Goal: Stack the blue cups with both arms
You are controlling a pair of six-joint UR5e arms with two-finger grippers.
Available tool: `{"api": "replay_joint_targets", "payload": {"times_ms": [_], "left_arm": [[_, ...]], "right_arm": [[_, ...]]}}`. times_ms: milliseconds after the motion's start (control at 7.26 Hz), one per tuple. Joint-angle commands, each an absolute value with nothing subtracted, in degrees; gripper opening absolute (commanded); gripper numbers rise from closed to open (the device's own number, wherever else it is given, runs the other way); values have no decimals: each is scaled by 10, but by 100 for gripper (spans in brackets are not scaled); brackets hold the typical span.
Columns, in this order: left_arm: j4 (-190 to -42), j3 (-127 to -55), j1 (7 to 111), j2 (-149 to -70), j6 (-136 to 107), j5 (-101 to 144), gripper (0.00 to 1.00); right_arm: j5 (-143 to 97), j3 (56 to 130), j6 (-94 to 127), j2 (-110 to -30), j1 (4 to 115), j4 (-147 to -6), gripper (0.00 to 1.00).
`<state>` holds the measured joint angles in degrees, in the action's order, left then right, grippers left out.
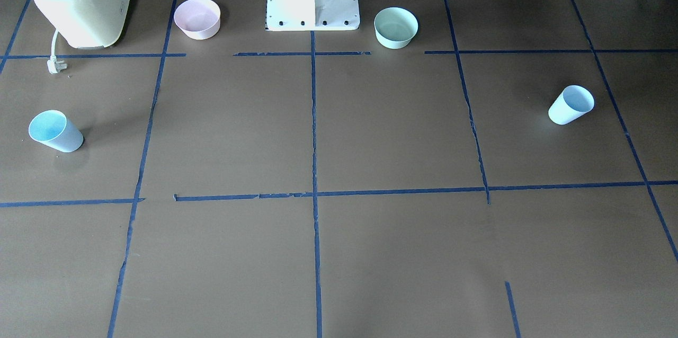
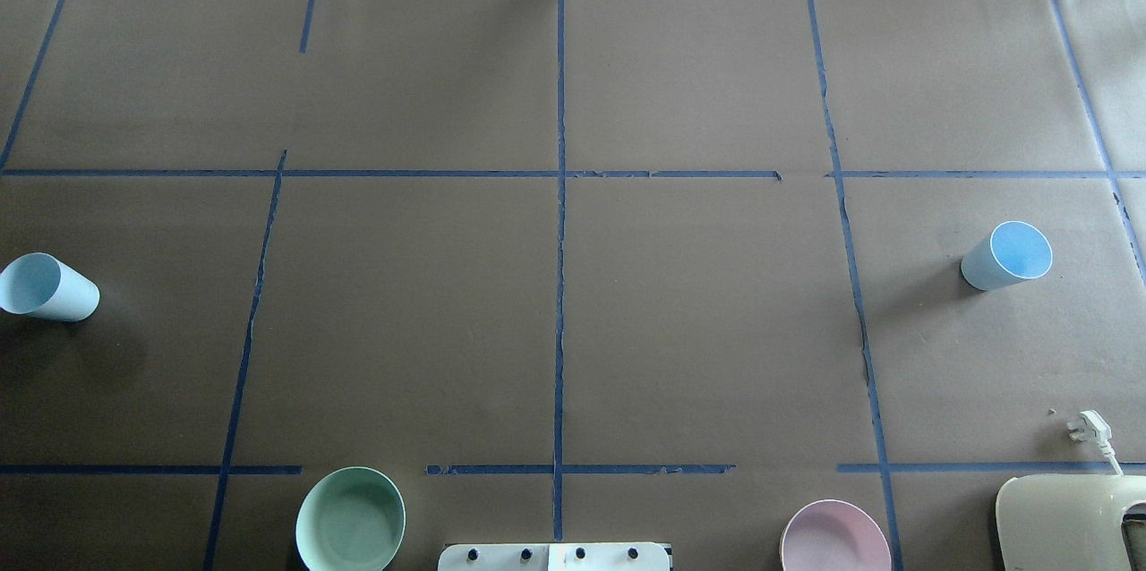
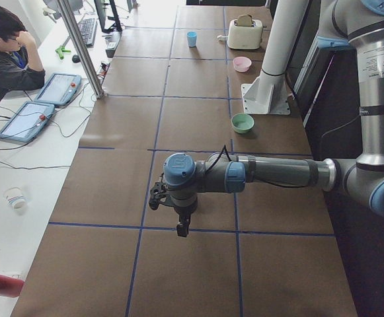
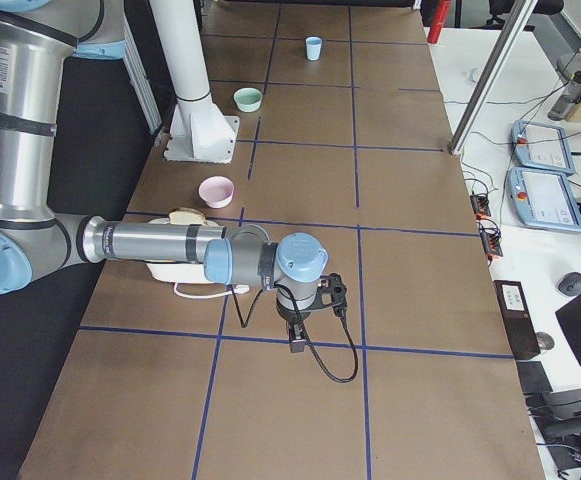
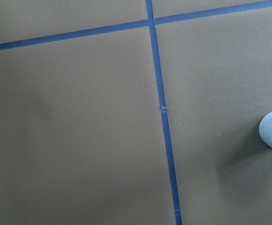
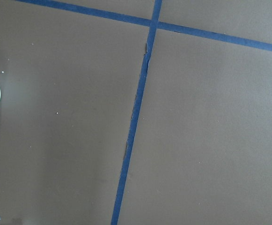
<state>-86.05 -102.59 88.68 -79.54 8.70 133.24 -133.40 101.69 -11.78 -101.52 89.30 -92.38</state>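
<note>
Left end effector (image 3: 182,229) and right end effector (image 4: 297,340) hang above the counter (image 2: 555,329); whether clenched or released, I cannot tell. Cup (image 2: 49,287) and second cup (image 2: 1007,255) stand well apart.

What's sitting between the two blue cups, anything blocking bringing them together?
Nothing visible. Between the left cup and the right cup lies only taped table. The mint-green bowl, pink bowl and toaster sit nearer the base, off that line.

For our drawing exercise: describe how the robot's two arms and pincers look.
Both the left arm and right arm are grey-silver tubes with light blue joint caps. The left pincer and right pincer are small and black. A black cable loops below the right wrist.
</note>
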Motion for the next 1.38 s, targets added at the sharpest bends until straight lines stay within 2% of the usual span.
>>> {"api": "replay_joint_targets", "payload": {"times_ms": [0,551,964,1239], "left_arm": [[-860,-1026,887,-795,87,1332,100],[-874,-1027,882,-816,83,1332,100],[-961,-1024,878,-831,61,1348,100],[-1057,-1023,805,-818,-57,1346,100]], "right_arm": [[-1335,1017,-118,-1015,893,-924,100],[-1337,1018,-117,-1013,891,-921,100],[-1337,1019,-113,-1012,889,-921,100],[-1337,1019,-113,-1012,887,-921,100]]}}
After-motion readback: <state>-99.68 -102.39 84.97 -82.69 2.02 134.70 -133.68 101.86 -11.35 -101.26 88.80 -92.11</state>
